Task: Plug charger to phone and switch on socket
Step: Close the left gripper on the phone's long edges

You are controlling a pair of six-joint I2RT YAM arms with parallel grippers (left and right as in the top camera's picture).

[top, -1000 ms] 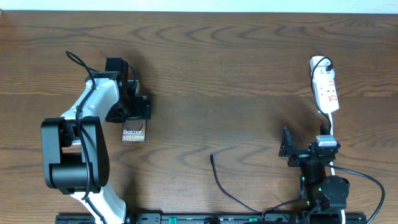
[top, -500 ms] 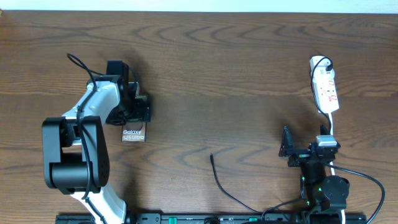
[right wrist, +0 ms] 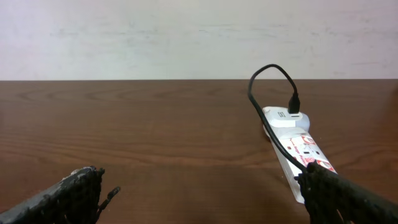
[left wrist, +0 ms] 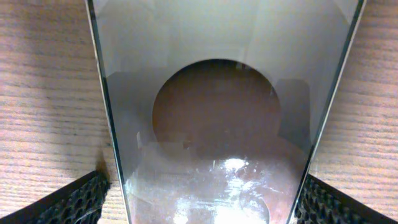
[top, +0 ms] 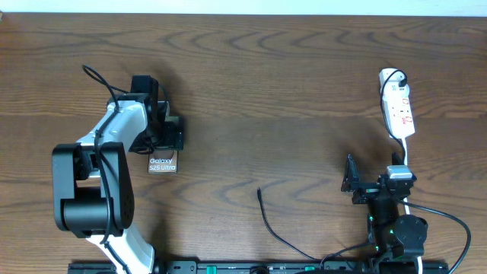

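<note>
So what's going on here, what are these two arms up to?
The left gripper hangs over the phone, which lies flat on the table. Its jaws are wide open on either side of the phone, not gripping it. The right gripper sits open near the front edge, holding nothing. The charger lies loose on the table, its plug tip apart from the phone, so the phone is not plugged in yet. The socket lies untouched at the far right.
</note>
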